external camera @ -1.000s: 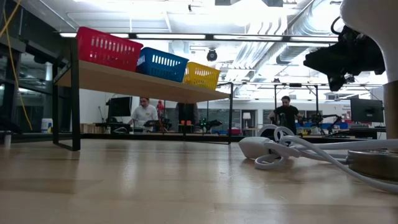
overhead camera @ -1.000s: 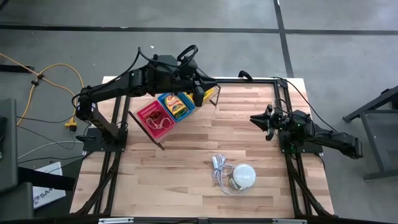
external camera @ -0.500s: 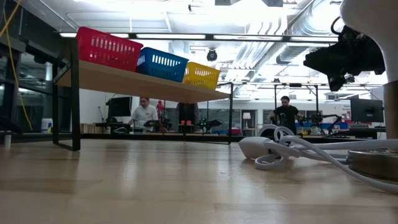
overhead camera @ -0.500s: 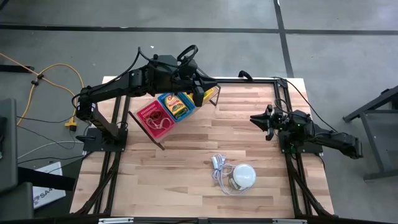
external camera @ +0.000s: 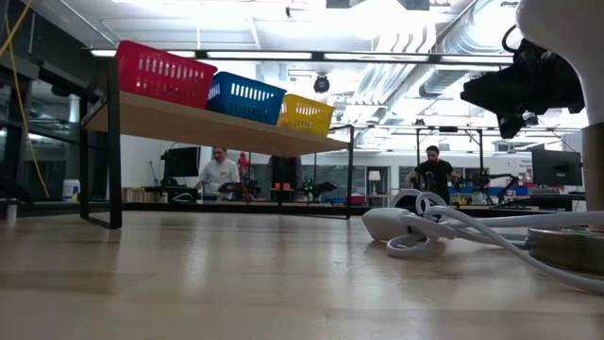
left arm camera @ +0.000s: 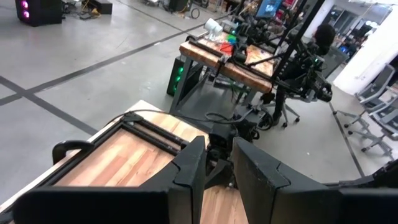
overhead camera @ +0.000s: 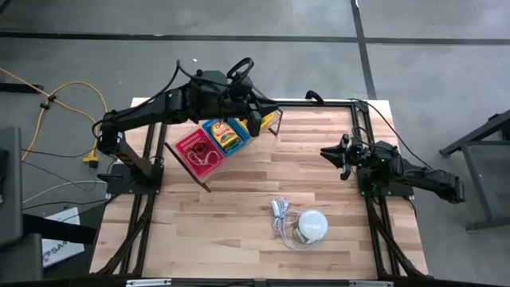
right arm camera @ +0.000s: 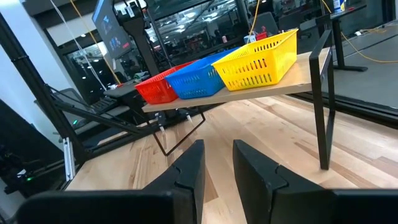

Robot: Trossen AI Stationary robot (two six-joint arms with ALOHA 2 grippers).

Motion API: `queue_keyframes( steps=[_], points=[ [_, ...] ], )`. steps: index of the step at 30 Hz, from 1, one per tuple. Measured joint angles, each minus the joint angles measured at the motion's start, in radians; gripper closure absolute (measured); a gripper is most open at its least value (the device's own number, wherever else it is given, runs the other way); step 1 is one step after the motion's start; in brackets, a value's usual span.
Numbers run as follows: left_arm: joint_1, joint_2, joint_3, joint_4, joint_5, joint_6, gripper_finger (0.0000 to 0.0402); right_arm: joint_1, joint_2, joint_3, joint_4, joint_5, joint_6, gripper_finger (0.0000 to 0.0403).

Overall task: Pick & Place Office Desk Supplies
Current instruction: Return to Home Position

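Finds 3 bins in a row on the shelf (external camera: 217, 123): red bin (external camera: 165, 74), blue bin (external camera: 243, 97), yellow bin (external camera: 305, 114). Notes tan rubber bands (overhead camera: 204, 158) in the red bin and a yellow-green packet (overhead camera: 229, 141) in the blue bin. Places the left tool (overhead camera: 269, 121) over the shelf's yellow end, gap narrow, holding nothing. Places the right tool (overhead camera: 331, 153) at the right side of the bench (overhead camera: 239, 207), gap narrow, empty. Records a white dome (overhead camera: 312, 226) and cord (overhead camera: 280, 215) on the bench, well apart from the shelf.

You see a smooth, faintly shiny plank-wood table (overhead camera: 239, 199); on its matt wooden shelf (external camera: 217, 127), a lattice-plastic yellow bin (right arm camera: 261, 59).
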State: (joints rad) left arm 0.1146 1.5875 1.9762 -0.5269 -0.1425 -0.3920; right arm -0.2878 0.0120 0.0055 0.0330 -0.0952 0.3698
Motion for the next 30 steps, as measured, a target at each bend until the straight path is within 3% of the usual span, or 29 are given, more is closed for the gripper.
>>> queue_keyframes(
  steps=[9,13,17,30],
  points=[
    [-0.03,0.003,-0.011,-0.057,0.003,0.085,0.0323,0.0,0.0,0.0,0.001,0.0,0.0,0.0333],
    [-0.072,0.014,-0.058,-0.062,-0.047,0.081,0.0323,0.0,0.0,0.0,0.001,0.0,0.0,0.0333],
    [-0.106,0.014,-0.135,-0.001,-0.088,0.081,0.0323,0.0,0.0,0.0,0.001,0.0,0.0,0.0333],
    [-0.138,0.014,-0.478,0.344,-0.089,0.085,0.0323,0.0,0.0,0.0,0.001,0.0,0.0,0.0333]
  ],
)
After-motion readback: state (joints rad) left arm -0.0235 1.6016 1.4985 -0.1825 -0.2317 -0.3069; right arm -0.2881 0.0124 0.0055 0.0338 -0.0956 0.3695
